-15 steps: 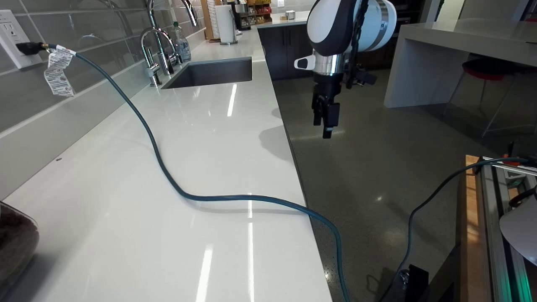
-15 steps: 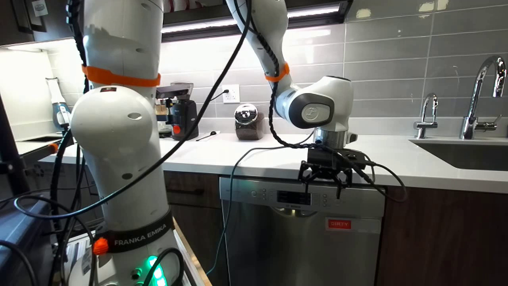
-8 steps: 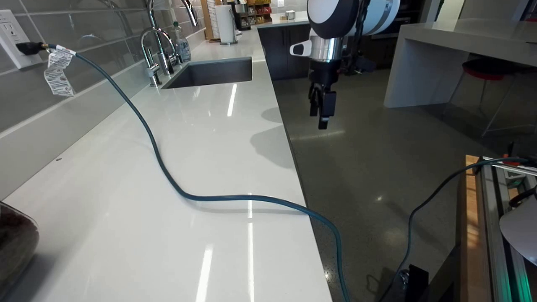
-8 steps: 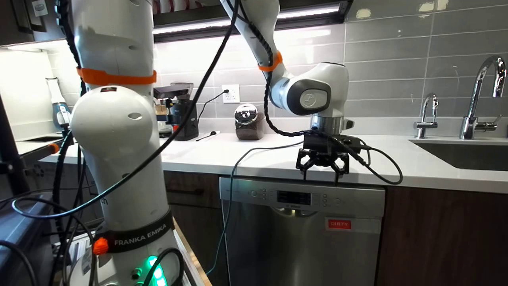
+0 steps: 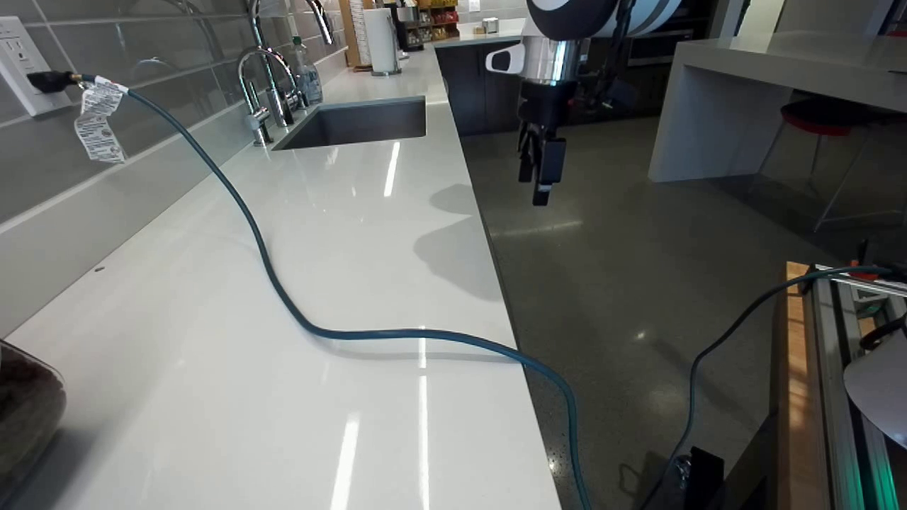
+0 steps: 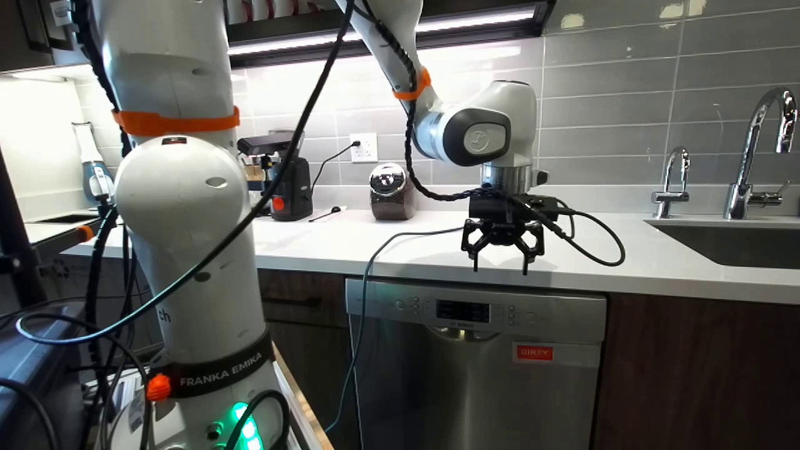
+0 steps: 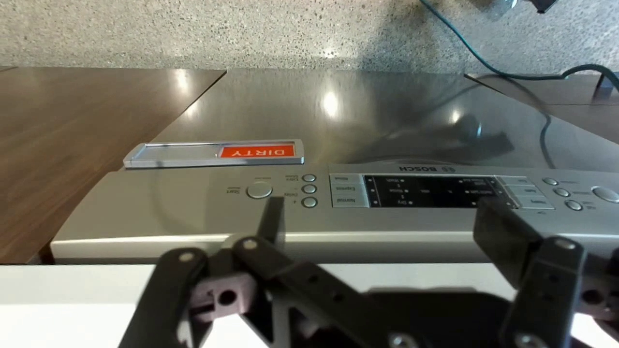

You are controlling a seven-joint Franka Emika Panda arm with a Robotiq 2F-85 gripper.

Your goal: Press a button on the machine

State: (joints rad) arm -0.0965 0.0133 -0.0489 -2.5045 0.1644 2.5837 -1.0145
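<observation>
A steel dishwasher stands under the counter in an exterior view. Its control panel has a dark display. The wrist view shows the panel upside down, with a round Start button, several small round buttons, flat program keys and the display. My gripper points down, open and empty, above the panel, its fingertips near counter-edge height. In an exterior view the gripper hangs over the floor beside the counter edge. In the wrist view the gripper has its fingers wide apart, one overlapping the panel near the Start button.
A white counter runs above the dishwasher. A blue-green cable crosses it and hangs over the edge. A glass jar and a black machine with an orange knob stand at the back. A sink is further along.
My gripper has risen away from the panel and shifted slightly towards the robot's base, with its cable moving along. The fingers have stayed open. The dishwasher looks unchanged.
</observation>
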